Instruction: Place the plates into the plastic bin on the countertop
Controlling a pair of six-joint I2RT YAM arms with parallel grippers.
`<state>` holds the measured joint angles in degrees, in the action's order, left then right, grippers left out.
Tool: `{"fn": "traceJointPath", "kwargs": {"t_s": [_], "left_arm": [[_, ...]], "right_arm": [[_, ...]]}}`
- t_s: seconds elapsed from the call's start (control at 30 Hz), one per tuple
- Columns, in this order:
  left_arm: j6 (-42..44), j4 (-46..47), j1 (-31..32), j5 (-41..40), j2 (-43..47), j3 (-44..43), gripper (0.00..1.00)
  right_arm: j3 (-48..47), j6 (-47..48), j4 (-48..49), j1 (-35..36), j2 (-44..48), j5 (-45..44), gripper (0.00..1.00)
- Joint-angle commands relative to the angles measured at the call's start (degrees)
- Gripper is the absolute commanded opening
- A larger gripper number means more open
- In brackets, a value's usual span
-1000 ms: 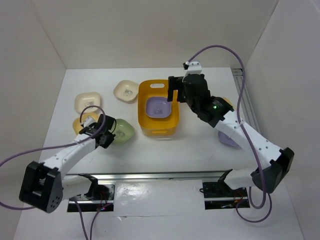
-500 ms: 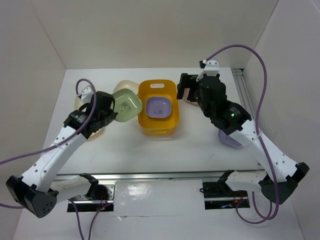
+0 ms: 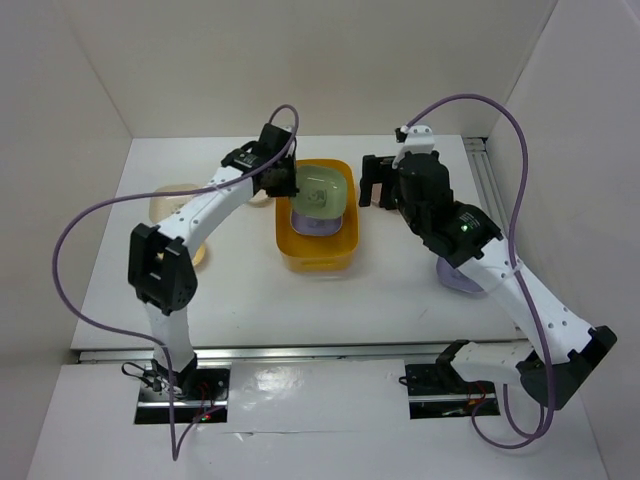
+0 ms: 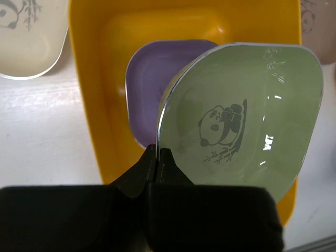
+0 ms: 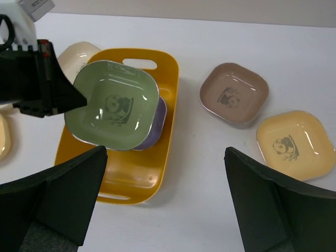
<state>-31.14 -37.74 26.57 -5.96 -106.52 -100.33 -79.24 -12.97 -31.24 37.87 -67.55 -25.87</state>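
One lavender plate (image 4: 144, 79) half hidden by green plate (image 4: 247, 94), bin (image 4: 86, 105) cropped

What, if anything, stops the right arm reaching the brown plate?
Probably nothing, so yes: the right gripper is open and empty, and the brown plate lies uncovered on the countertop just ahead of it.

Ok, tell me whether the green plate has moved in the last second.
Yes. The green plate lay on the table left of the bin; it has moved right, and the left gripper now holds it above the bin.
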Motion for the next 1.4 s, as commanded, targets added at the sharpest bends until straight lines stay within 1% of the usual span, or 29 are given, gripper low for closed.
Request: {"fn": "traceJointPath", "kwargs": {"t_s": [0.0, 0.07, 0.1, 0.13, 0.17, 0.2, 0.23, 0.27, 0.37, 0.43, 0.47, 0.5, 0.53, 0.57, 0.6, 0.63, 0.67, 0.7, 0.77, 0.8, 0.87, 0.9, 0.93, 1.03, 1.1, 1.17, 1.3, 1.33, 1.37], "left_arm": [[3.45, -1.37, -0.54, 2.97, -6.39, -7.41, 0.00], [2.75, -2.08, -1.16, 2.97, -8.61, -9.35, 0.01], [2.75, -2.60, -1.17, 2.97, -9.49, -10.05, 0.07], [2.05, -2.61, -1.17, 2.97, -10.89, -10.58, 0.18], [2.04, -2.61, -1.17, 2.97, -11.51, -10.58, 0.40], [1.52, -3.30, -1.17, 2.97, -11.52, -10.58, 0.51], [1.52, -3.31, -1.17, 2.97, -12.13, -10.58, 0.67], [0.99, -3.31, -1.17, 2.97, -12.13, -10.58, 0.74], [0.99, -3.83, -1.17, 2.97, -10.73, -9.97, 0.80], [0.46, -3.31, -1.17, 2.97, -7.75, -8.48, 0.84], [0.46, -3.31, -0.47, 3.66, -6.61, -7.43, 0.87], [0.46, -3.31, 0.32, 3.67, -5.46, -7.42, 0.87], [0.46, -3.31, 0.85, 3.67, -2.76, -6.46, 0.93], [0.46, -3.31, 1.90, 3.15, -1.16, -4.54, 0.93], [-0.15, -2.79, 2.52, 2.53, 0.68, -3.21, 0.93], [-0.15, -2.78, 3.13, 1.75, 4.79, -1.63, 0.96], [-0.85, -2.00, 4.27, 0.43, 7.01, 1.95, 1.00], [-0.86, -1.47, 4.98, -0.80, 9.20, 3.81, 1.00], [-4.19, -1.46, 5.60, -4.13, 14.81, 8.55, 1.00], [-5.24, -2.25, 6.30, -5.28, 16.42, 9.88, 1.00], [-8.14, -3.92, 6.30, -7.83, 19.49, 12.61, 1.00], [-8.15, -3.92, 6.30, -8.36, 22.29, 15.49, 1.00], [-8.76, -4.62, 6.30, -9.59, 23.63, 16.74, 1.00], [-9.29, -6.02, 6.30, -12.49, 27.32, 20.43, 1.00], [-10.70, -7.17, 6.30, -13.03, 27.95, 21.31, 1.00], [-12.36, -7.18, 6.30, -13.03, 29.35, 23.33, 1.00], [-13.51, -7.18, 5.69, -13.03, 29.35, 26.94, 1.00], [-13.51, -7.18, 5.69, -13.03, 29.35, 27.47, 1.00], [-13.51, -7.18, 5.69, -13.03, 29.35, 28.17, 1.00]], "right_arm": [[1.72, 0.40, -1.28, -1.91, 1.46, 0.47, 1.00], [3.38, -0.21, -0.75, -3.32, 1.98, 0.99, 1.00], [4.00, -0.21, -0.75, -3.94, 1.98, 0.99, 1.00], [4.70, -0.82, -0.23, -4.55, 2.50, 0.99, 1.00], [6.19, -0.83, 0.30, -5.34, 2.51, 2.30, 1.00], [7.08, -2.04, 0.31, -7.17, 2.51, 2.92, 1.00], [8.13, -2.06, 2.22, -8.24, 2.51, 3.45, 1.00], [10.58, -2.58, 3.63, -9.38, 2.51, 4.33, 1.00], [13.68, -3.20, 9.08, -15.79, 0.23, 10.11, 1.00], [14.29, -1.98, 13.20, -20.89, -4.77, 15.13, 1.00], [13.60, -0.06, 14.44, -22.38, -9.22, 18.97, 1.00], [12.54, -0.04, 15.07, -25.36, -11.79, 19.01, 1.00], [11.32, -0.04, 15.68, -26.78, -14.51, 19.97, 1.00], [8.00, -0.04, 16.38, -28.18, -17.33, 21.89, 0.98], [6.05, 0.57, 16.39, -30.03, -23.01, 22.43, 0.98], [3.68, 1.36, 16.39, -30.57, -26.02, 22.96, 0.97], [-1.48, 2.07, 15.52, -30.57, -29.01, 22.97, 0.97], [-4.31, 2.86, 14.73, -30.57, -34.87, 22.01, 0.97], [-9.94, 3.47, 11.67, -32.23, -40.79, 22.00, 0.97], [-15.19, 4.09, 10.60, -32.24, -45.95, 22.00, 0.97], [-18.91, 4.70, 9.98, -33.55, -50.03, 22.00, 0.96], [-21.98, 4.71, 9.98, -33.56, -51.70, 22.00, 0.96], [-23.66, 5.49, 9.02, -33.56, -55.02, 20.96, 0.96], [-28.14, 5.50, 6.29, -34.70, -59.96, 19.81, 0.95], [-27.20, 4.80, 7.85, -35.84, -60.50, 19.80, 0.95], [-25.79, 4.27, 8.39, -36.45, -61.29, 20.93, 0.92], [-25.26, 3.74, 8.92, -36.46, -63.31, 22.26, 0.81], [-25.26, 3.74, 9.70, -36.98, -63.32, 22.26, 0.77], [-24.48, 3.13, 9.71, -36.99, -63.32, 23.22, 0.64]]}}
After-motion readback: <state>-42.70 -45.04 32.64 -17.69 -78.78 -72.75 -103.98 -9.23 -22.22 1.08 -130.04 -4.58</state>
